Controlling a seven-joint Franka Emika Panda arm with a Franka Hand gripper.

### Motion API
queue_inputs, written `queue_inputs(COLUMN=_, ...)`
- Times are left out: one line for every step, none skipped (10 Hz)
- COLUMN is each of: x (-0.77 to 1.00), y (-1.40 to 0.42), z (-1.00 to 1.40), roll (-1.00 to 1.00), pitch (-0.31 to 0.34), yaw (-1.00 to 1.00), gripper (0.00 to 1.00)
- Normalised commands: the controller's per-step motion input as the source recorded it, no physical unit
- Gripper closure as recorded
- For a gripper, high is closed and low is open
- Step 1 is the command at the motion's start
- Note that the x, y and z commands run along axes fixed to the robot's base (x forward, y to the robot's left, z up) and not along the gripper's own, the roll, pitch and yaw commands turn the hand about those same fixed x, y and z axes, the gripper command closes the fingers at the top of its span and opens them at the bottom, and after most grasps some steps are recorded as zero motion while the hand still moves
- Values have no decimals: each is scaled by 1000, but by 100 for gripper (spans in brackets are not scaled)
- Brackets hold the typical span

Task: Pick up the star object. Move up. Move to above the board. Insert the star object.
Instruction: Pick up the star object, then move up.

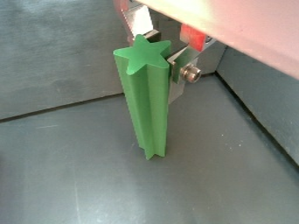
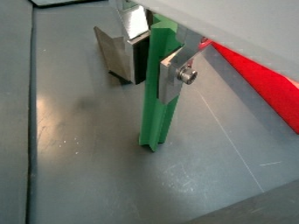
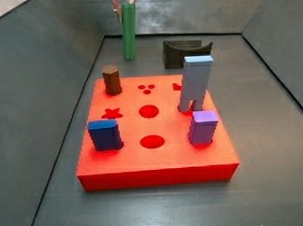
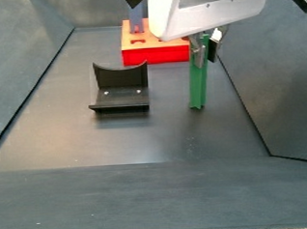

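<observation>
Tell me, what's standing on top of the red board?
On the board stand a brown peg, a tall grey-blue block, a blue peg and a purple block. Whatever holes lie under them are covered. The gripper holds the green star rod behind the board.

Both wrist views look closely down the pincer (image 1: 158,54); side views face oppositely, sharing the board (image 3: 156,166)
</observation>
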Motion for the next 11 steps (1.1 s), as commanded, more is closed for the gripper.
queue_inputs(x=0, y=0, z=0, roll=0, pitch=0, yaw=0, gripper=100)
queue_inputs(x=0, y=0, z=0, roll=0, pitch=0, yaw=0, gripper=100)
queue_inputs(x=0, y=0, z=0, roll=0, pitch=0, yaw=0, gripper=100)
queue_inputs(x=0, y=0, z=0, roll=0, pitch=0, yaw=0, gripper=100)
queue_inputs(x=0, y=0, z=0, roll=0, pitch=0, yaw=0, gripper=100)
queue_inputs(x=0, y=0, z=0, roll=0, pitch=0, yaw=0, gripper=100)
queue_inputs(x=0, y=0, z=0, roll=0, pitch=0, yaw=0, gripper=100)
queue_inputs(x=0, y=0, z=0, roll=0, pitch=0, yaw=0, gripper=100)
queue_inputs(x=0, y=0, z=833, roll=0, pitch=0, yaw=0, gripper=100)
queue_inputs(x=-24, y=-37, z=804, roll=-3, pitch=14, yaw=-17, gripper=100)
queue_inputs(x=-37, y=-28, z=697, roll=6, pitch=29, yaw=-17, gripper=100)
